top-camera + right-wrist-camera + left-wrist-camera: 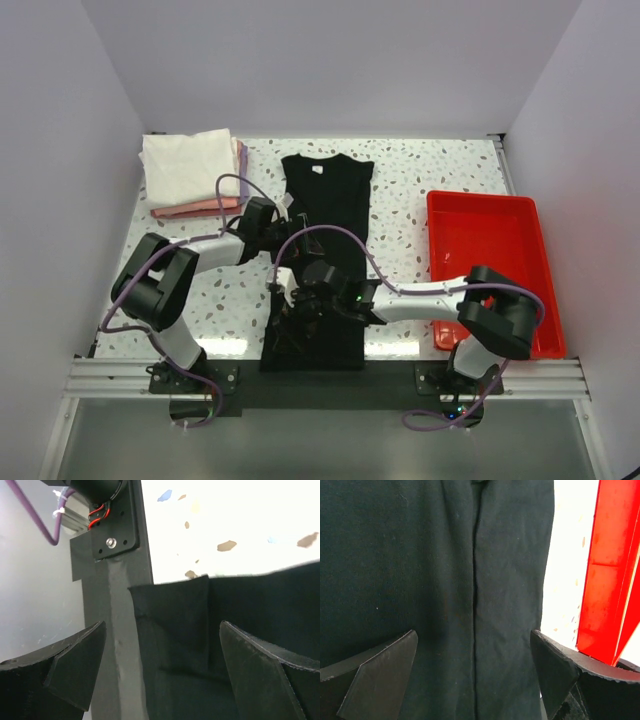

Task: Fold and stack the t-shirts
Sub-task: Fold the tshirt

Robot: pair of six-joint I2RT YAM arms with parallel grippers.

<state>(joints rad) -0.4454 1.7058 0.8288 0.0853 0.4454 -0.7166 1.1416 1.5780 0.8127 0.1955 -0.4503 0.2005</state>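
Open-jawed, the right gripper (162, 630) hangs over the black shirt's (335, 200) near left corner, at the counter's (440, 170) near edge. The left gripper (474, 645), also open, hovers over its far left part. The shirt lies mid-counter, folded narrow; pinching only the top layer could pull the fold apart or drag the hem off the edge.

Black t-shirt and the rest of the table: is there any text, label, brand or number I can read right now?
No legible text in any view.
black t-shirt: small white label at the collar, too small to read.
folded shirts: no print visible.
red tray: no marking visible.
Both wrist views: no writing in sight.
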